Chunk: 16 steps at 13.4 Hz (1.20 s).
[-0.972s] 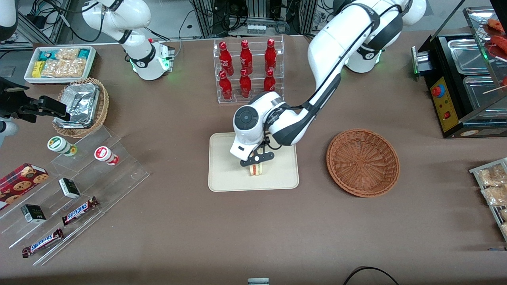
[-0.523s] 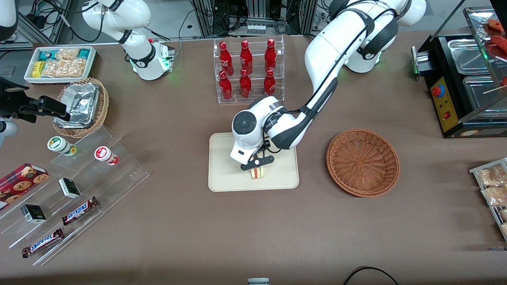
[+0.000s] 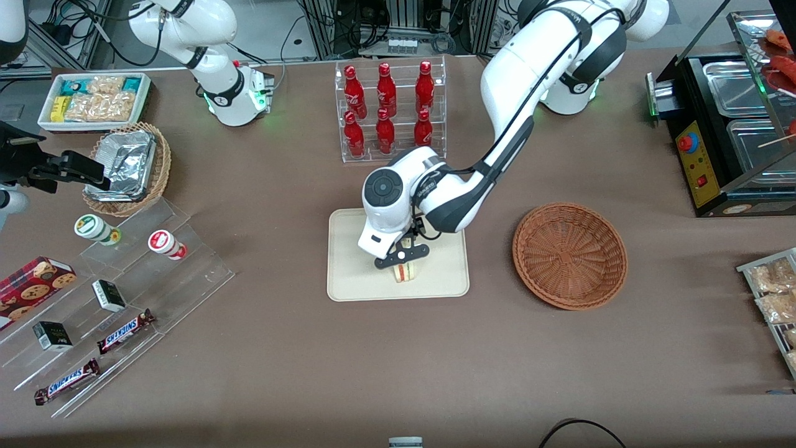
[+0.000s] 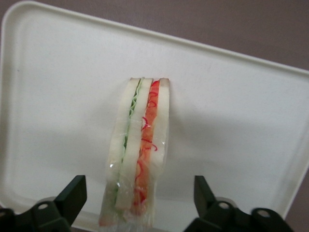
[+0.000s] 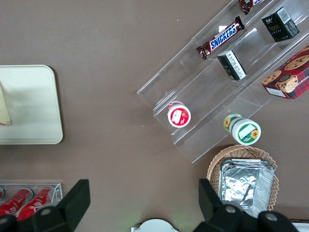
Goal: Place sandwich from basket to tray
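Hovering just above the tray (image 3: 354,261), the left arm's hand (image 3: 402,255) has its fingers (image 4: 72,193) spread wide and released, one on each side of the sandwich (image 4: 137,154) without touching it. That sandwich stands on edge on the tray, wrapped in clear film, its green and orange-red filling showing between pale bread slices, around the middle of the tray. Toward the working arm's end of the surface (image 3: 280,348), the reddish-brown basket (image 3: 569,255) sits beside the tray with nothing in it.
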### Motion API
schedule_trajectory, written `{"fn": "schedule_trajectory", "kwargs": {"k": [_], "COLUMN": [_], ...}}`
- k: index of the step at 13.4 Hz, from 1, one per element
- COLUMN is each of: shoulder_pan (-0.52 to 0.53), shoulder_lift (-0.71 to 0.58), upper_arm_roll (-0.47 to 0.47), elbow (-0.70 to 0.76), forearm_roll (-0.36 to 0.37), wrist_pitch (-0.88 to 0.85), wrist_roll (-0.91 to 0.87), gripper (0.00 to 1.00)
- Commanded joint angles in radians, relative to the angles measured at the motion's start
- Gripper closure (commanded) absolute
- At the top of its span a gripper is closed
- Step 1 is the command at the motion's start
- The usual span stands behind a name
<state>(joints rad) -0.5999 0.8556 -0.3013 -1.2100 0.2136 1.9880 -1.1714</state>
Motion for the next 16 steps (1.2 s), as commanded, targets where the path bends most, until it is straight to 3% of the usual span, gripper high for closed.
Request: {"fn": "schedule_trajectory", "kwargs": {"k": [1, 6, 10, 16], "shoulder_pan": [0.006, 0.078, 0.211, 0.419], "shoulder_lift": [-0.073, -0.171, -0.352, -0.553], "upper_arm_roll": [0.004, 0.01, 0.007, 0.005], "elbow": [-0.005, -0.034, -0.218, -0.417], "forearm_roll": [0.004, -0.008, -0.074, -0.083], "wrist_pitch": [-0.072, -0.179, -0.204, -0.207], "wrist_roll": [0.008, 0.039, 0.273, 0.651], "gripper": [0.0, 0.0, 0.0, 0.0]}}
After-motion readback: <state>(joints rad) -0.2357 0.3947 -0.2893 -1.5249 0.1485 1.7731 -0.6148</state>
